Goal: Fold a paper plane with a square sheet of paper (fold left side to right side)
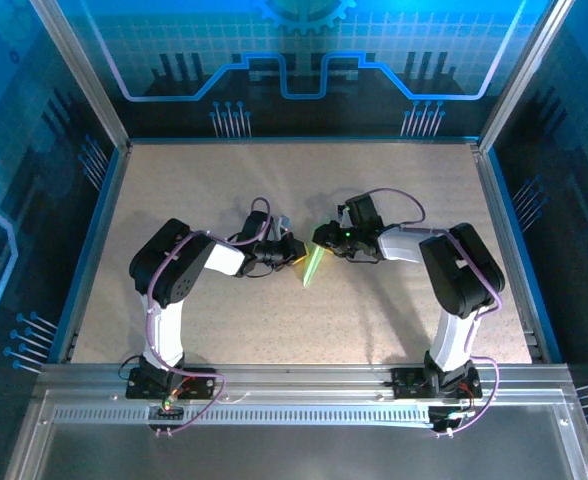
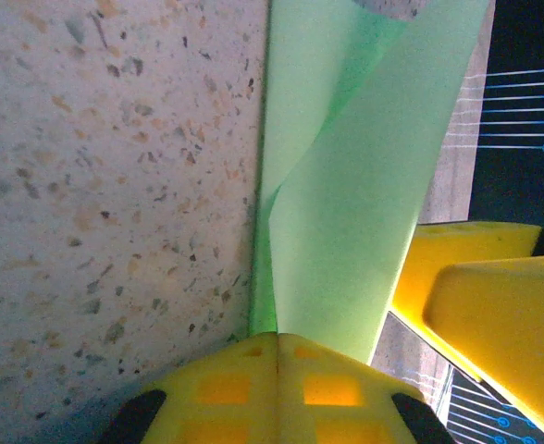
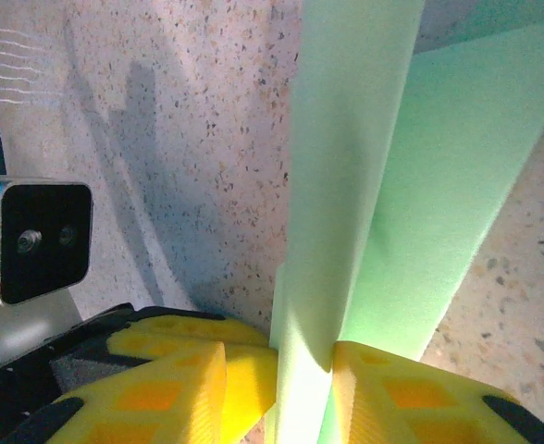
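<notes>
Now | left gripper (image 2: 277,353) jaws closed tight on paper plane (image 1: 314,265) | right gripper (image 3: 304,368) jaws part open around same plane | tabletop (image 1: 274,190) centre

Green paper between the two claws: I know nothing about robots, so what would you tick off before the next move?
1. Grip of the left gripper on the folded green paper: ok, shut on it.
2. Grip of the right gripper on the same paper: not ok, fingers part open around it.
3. Paper layers flat together: not ok, it bows and twists between the grippers.
4. Paper untorn: ok where visible.
5. Paper's lower tip clear of the table: cannot tell.
6. Grippers not touching each other: cannot tell, they sit very close.
</notes>
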Available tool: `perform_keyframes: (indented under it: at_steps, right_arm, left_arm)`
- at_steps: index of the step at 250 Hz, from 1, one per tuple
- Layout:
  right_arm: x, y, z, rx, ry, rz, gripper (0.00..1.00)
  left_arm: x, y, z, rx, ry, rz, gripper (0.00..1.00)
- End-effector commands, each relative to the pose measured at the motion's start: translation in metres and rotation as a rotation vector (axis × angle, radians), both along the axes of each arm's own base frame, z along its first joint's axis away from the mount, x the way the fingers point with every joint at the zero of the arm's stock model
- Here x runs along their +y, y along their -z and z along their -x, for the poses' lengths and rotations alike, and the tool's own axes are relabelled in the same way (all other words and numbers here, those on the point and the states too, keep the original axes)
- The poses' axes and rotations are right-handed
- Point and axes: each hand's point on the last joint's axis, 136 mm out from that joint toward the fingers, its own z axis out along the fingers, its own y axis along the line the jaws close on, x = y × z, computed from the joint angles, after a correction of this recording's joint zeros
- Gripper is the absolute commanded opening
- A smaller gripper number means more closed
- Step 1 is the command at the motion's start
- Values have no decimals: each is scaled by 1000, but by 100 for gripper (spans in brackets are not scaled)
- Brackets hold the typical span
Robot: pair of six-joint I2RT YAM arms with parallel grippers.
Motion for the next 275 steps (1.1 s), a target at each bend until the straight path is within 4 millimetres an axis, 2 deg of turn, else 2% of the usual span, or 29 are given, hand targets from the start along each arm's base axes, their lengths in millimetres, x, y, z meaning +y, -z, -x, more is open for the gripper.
perform_keyframes:
  at_steps: [1,31,67,107,145,178,241,275]
  right_arm:
    - [-10,-10,9,-8,-4,29,35]
    - [-14,-15,9,-20,-3,26,32]
    - [-20,-10,10,4,2,57,32]
    - [-17,-15,7,-15,-5,43,33]
    - [-13,-20,2,-22,-22,43,27]
    - [-10,-17,-3,-7,-29,62,24]
    - [1,-3,-11,34,-51,89,23]
    - [0,7,-10,61,-52,128,23]
  left_arm:
    - [29,65,22,132,-54,-213,0]
    - [30,66,23,134,-47,-223,0]
    - [27,61,21,111,-38,-215,0]
    - [21,54,20,93,-23,-200,0]
    - [16,52,21,82,0,-205,0]
    - [14,52,21,79,10,-213,0]
    - [10,52,22,72,28,-232,0]
    - [9,52,23,72,34,-237,2]
